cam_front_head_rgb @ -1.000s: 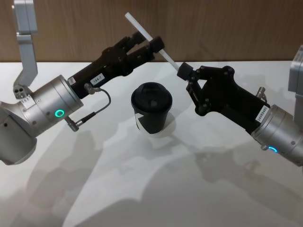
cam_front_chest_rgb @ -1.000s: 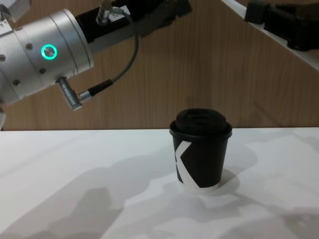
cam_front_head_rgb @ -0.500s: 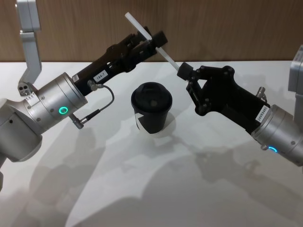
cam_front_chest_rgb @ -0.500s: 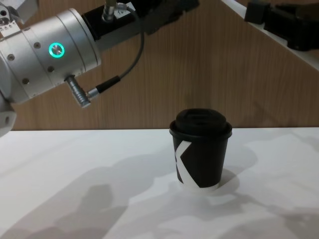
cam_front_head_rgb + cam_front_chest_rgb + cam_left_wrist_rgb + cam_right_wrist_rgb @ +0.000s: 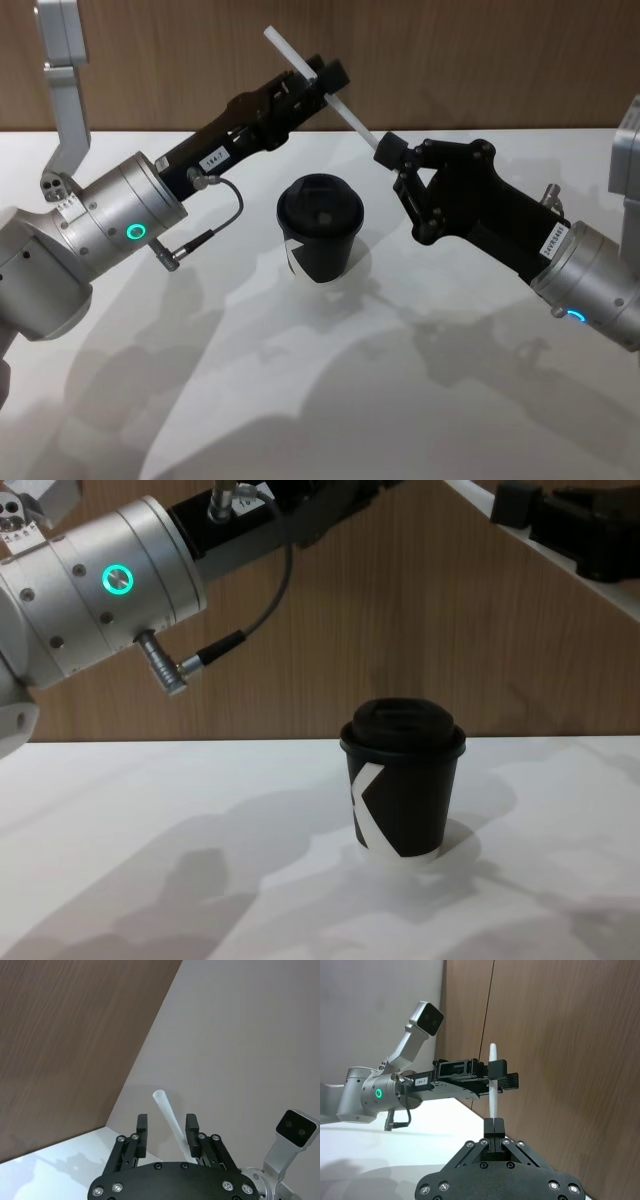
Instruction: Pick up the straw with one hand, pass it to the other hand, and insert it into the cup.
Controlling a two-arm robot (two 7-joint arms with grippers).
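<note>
Head view: the straw (image 5: 355, 122) is held slanting in the air beyond the cup (image 5: 320, 240), its lower end pinched in the closed right gripper (image 5: 385, 150), while the left gripper (image 5: 325, 82) is set around its middle. Left wrist view: the left jaws are seen parted, with the straw (image 5: 167, 1112) between the fingers (image 5: 191, 1127) (nearer one than the other), so no grip is taken yet. Right wrist view: the right jaws are shut on the straw's end, and the tube rises through the left gripper. Chest view: the cup is seen upright on the table (image 5: 150, 810), lid on. For a clean handover, the left jaws should be closed squarely on the straw before the right grip is released; otherwise the tube may be dropped or tilted.
</note>
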